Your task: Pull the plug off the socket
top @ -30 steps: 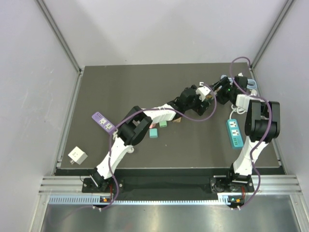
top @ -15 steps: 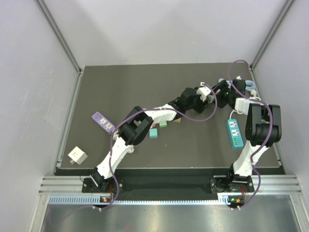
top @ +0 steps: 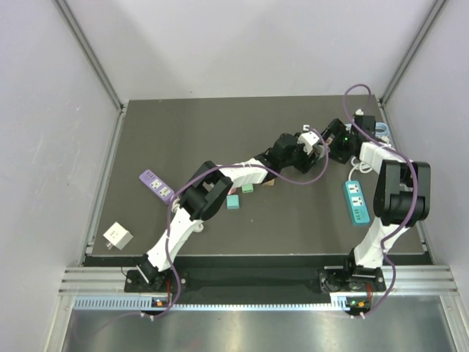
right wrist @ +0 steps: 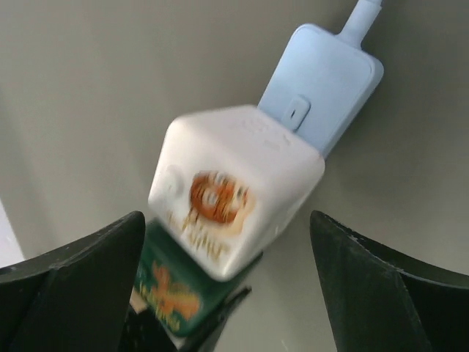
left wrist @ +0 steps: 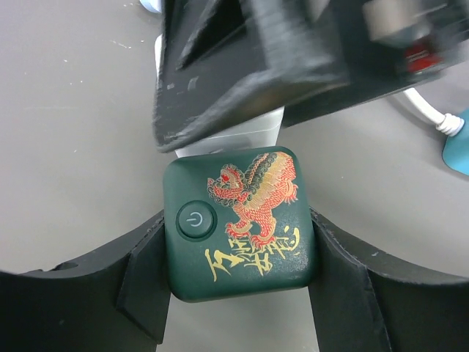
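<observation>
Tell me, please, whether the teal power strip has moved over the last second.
No. The teal power strip lies at the same spot and angle as before, near the right edge of the table.

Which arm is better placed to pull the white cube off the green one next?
Right, probably. The right pincer stands open around the white cube; the left pincer grips the green cube, bracing it.

Dark grey tabletop (top: 205, 125) at centre, plain pale walls (top: 242, 44) left, back and right, aluminium posts (top: 88, 51) slanting in upper corners, silver rail (top: 249, 277) along the bottom
</observation>
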Controlling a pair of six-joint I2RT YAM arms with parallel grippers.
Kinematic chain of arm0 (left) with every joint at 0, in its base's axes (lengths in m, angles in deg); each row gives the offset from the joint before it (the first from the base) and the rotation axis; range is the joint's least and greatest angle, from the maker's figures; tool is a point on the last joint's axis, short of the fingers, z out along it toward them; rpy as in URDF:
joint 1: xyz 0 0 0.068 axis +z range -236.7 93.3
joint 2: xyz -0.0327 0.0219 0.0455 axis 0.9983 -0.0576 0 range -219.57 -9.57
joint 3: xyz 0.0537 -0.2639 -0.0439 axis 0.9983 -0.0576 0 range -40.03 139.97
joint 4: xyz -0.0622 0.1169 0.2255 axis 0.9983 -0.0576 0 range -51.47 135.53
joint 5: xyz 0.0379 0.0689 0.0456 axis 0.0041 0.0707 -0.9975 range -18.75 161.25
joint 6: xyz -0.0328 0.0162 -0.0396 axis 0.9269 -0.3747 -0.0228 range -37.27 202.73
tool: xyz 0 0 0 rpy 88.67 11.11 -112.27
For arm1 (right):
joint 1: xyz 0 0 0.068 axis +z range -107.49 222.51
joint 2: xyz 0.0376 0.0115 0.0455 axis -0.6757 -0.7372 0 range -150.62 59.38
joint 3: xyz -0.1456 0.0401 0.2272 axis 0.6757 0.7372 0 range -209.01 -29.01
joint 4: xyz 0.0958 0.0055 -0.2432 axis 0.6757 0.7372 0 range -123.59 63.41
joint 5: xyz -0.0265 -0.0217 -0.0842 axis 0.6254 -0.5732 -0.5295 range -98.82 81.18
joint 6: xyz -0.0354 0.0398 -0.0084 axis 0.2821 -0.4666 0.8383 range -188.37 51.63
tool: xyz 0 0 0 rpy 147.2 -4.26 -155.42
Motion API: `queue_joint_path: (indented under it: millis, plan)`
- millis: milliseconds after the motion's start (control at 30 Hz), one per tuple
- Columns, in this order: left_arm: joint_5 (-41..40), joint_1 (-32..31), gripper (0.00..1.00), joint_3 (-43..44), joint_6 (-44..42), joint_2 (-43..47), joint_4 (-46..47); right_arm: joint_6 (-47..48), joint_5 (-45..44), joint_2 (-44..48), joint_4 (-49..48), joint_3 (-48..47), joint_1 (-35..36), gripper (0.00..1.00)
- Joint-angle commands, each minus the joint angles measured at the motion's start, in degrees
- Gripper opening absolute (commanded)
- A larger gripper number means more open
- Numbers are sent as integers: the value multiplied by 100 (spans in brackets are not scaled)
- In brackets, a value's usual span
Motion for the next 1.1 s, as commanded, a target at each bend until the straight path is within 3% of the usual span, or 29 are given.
queue_joint_path:
  millis: [0,233,333,367,500,700,1067]
  plan:
    - [208,8,0,-167,120,307,289,714,14,727,451,-256,-60,93]
    - [269,8,0,-211,243,368,246,959,-20,982,600,-256,-69,87]
    - [305,8,0,-255,295,403,254,995,145,957,408,-265,-78,60]
    - [322,8,0,-264,304,404,254,1012,390,904,294,-300,-78,37]
    - [331,8,0,-255,366,421,254,934,647,588,91,-475,-78,10]
    - [375,8,0,-220,392,439,202,924,612,281,29,-590,-78,0]
    - [498,0,0,17,664,430,105,1021,86,-27,-218,183,-70,0]
